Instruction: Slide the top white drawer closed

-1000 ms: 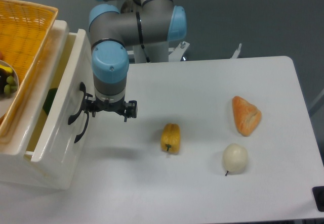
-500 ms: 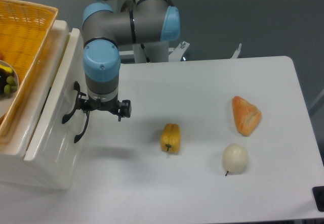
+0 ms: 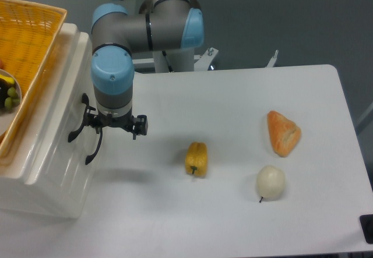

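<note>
Top white drawer (image 3: 55, 124): glossy white plastic, curved black handle; front panel faces right toward the table, long axis running near-to-far at the left edge. Gripper (image 3: 114, 124): against the front, fingers wide open.

End effector (image 3: 113, 125) against top white drawer (image 3: 61, 115) front; yellow pepper (image 3: 196, 158) on table (image 3: 233, 95).

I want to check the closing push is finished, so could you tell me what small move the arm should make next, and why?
Probably a short retreat to the right, away from the cabinet. The top white drawer looks flush, no open gap showing, and the gripper sits against its front beside the black handle.
</note>
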### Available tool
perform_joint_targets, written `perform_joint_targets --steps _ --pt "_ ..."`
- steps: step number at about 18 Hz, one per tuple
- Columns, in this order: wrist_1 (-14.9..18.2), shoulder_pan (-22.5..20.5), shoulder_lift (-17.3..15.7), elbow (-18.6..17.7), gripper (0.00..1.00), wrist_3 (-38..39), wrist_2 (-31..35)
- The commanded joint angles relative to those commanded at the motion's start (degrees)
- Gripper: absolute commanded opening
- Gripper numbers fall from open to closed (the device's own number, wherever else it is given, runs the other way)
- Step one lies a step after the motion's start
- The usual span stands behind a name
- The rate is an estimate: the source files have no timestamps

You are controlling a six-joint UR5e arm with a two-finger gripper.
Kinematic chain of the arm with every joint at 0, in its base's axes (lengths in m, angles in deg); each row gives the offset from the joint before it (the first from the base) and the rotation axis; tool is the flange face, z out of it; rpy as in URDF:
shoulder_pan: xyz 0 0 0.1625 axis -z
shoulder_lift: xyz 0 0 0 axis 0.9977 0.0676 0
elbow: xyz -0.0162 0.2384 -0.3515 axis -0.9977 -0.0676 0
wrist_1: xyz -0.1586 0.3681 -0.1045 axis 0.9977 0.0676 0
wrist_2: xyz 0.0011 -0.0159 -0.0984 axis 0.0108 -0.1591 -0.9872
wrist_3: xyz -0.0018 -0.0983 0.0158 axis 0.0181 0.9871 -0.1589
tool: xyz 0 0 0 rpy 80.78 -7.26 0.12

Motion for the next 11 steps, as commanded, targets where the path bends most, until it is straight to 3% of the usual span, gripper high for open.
perform_joint_targets --steps 3,7,11 --pt "0.0 -0.7 -0.1 0.2 1.0 -0.3 0.2" --pt "0.0 -5.4 -0.9 1.4 1.0 -1.3 2.0" --pt "0.3 -10.7 -1.8 1.4 1.0 -9.1 4.8"
